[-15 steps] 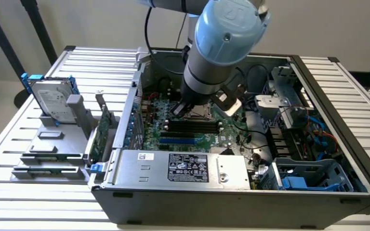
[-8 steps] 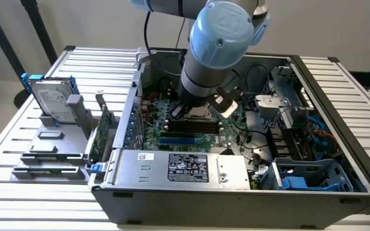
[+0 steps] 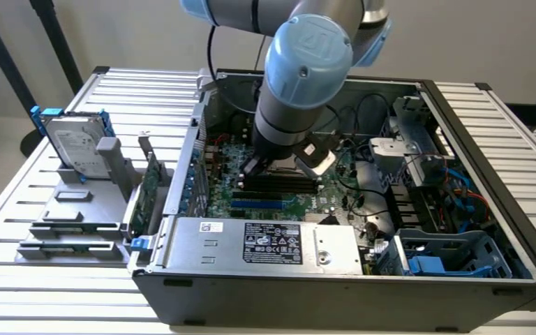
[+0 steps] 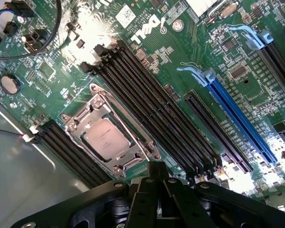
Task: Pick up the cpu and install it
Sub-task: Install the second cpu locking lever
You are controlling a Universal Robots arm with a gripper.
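The cpu, a small square chip with a pale silver-grey top, lies flat inside the metal-framed socket on the green motherboard. My gripper hovers a short way above the board beside the socket. Its black fingers are pressed together with nothing between them. In the exterior view the arm reaches down into the open computer case over the motherboard, and its wrist covers the socket area.
Black memory slots run on both sides of the socket, and a blue expansion slot lies further off. A silver hard drive with blue rails stands on a grey rack at the exterior view's left. The power supply and cables crowd the case.
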